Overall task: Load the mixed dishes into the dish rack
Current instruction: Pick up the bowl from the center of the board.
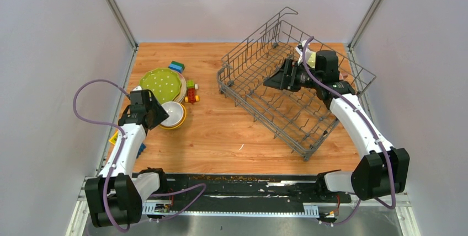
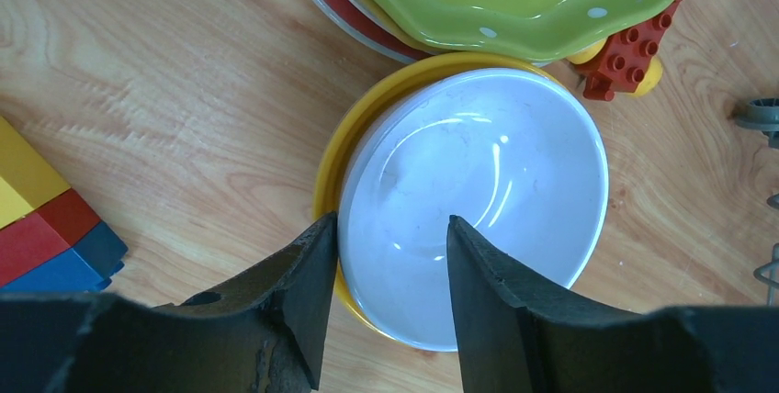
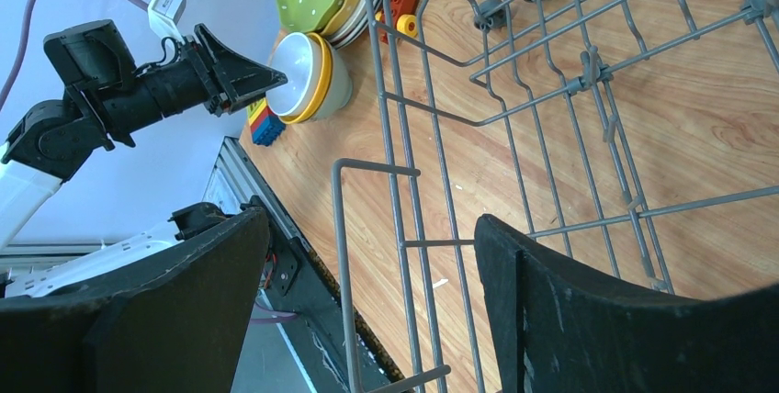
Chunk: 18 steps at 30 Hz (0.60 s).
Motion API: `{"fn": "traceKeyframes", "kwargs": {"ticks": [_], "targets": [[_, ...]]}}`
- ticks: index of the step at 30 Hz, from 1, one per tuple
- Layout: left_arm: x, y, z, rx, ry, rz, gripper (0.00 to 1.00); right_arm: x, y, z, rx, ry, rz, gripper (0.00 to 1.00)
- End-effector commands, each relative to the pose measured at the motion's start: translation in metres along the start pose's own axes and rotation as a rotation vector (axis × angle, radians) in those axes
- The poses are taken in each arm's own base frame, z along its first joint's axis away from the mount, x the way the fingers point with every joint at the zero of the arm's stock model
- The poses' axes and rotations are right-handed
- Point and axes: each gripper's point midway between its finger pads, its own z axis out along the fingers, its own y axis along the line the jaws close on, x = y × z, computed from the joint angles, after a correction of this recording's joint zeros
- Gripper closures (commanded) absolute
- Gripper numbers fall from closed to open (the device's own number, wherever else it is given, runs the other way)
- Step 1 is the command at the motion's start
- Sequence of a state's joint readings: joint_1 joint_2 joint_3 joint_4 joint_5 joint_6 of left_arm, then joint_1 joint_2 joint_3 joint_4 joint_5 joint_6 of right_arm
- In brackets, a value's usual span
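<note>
We look from the top external camera down and forward from high behind the near edge, far enough off to take in the whole orange-brown wooden tabletop (image 1: 221, 131). Our left wrist camera hangs close over the white ceramic bowl nested in a yellow one (image 2: 478, 200), facing down at a slant. Our right wrist camera faces across the grey wire dish rack (image 3: 588, 70) towards the black-and-white left arm (image 3: 55, 131); all three views share that bowl
</note>
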<state>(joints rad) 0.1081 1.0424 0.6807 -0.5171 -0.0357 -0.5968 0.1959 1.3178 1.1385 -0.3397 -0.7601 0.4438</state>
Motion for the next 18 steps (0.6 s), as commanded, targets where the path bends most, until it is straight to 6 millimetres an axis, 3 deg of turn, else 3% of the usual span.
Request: {"fn": "traceKeyframes", "kwargs": {"ticks": [1, 18], "targets": [[-0.010, -0.005, -0.002, 0.027, -0.038, -0.020, 0.46, -0.004, 0.011, -0.007, -0.014, -0.030, -0.027, 0.17], [0.000, 0.001, 0.000, 0.025, -0.046, -0.049, 0.57, -0.005, 0.011, -0.008, -0.006, -0.034, -0.017, 0.18]]}}
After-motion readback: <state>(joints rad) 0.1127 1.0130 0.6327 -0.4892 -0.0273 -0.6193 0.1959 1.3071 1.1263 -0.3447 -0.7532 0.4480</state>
